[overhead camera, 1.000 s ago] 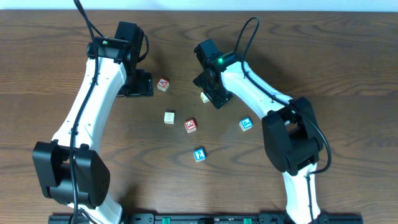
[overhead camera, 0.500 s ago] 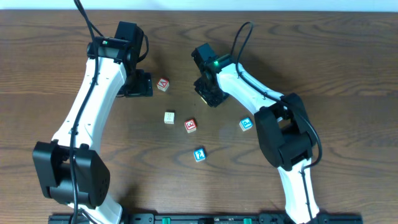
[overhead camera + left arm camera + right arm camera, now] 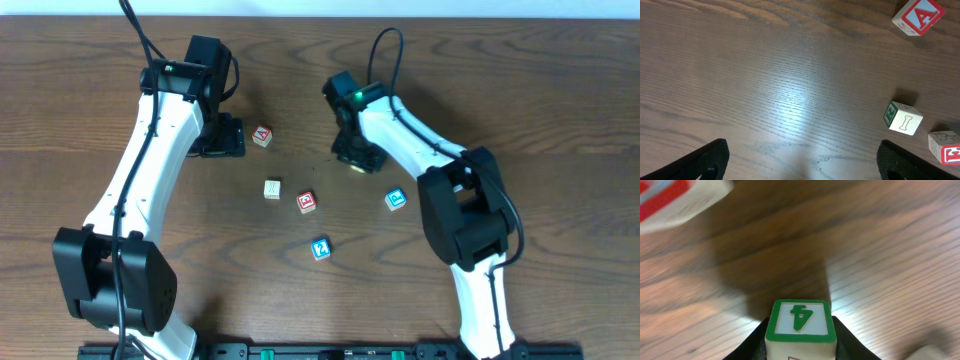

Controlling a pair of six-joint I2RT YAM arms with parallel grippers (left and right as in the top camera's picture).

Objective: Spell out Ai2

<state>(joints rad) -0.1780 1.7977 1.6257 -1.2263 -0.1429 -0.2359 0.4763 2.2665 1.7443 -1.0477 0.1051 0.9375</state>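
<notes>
My right gripper (image 3: pixel 800 342) is shut on a cream block with a green border and a green "4" on top (image 3: pixel 800 317), just above the wood. In the overhead view that right gripper (image 3: pixel 358 155) hides most of the block. A red-edged "A" block (image 3: pixel 262 136) (image 3: pixel 918 15) lies beside my open left gripper (image 3: pixel 222 136) (image 3: pixel 802 165), which holds nothing. A cream "I" block (image 3: pixel 272 189) (image 3: pixel 903 118) and a red block (image 3: pixel 307 202) (image 3: pixel 946 146) sit mid-table. Two blue blocks (image 3: pixel 396 199) (image 3: pixel 320 248) lie nearer the front, their characters too small to read.
A blurred red-and-white block (image 3: pixel 670 200) shows at the top left of the right wrist view. The dark wood table (image 3: pixel 560 100) has bare wood at the far right and along the front left.
My right gripper has shut on the green-bordered block and carried it a little to the right. The left arm and the other blocks have not moved.
</notes>
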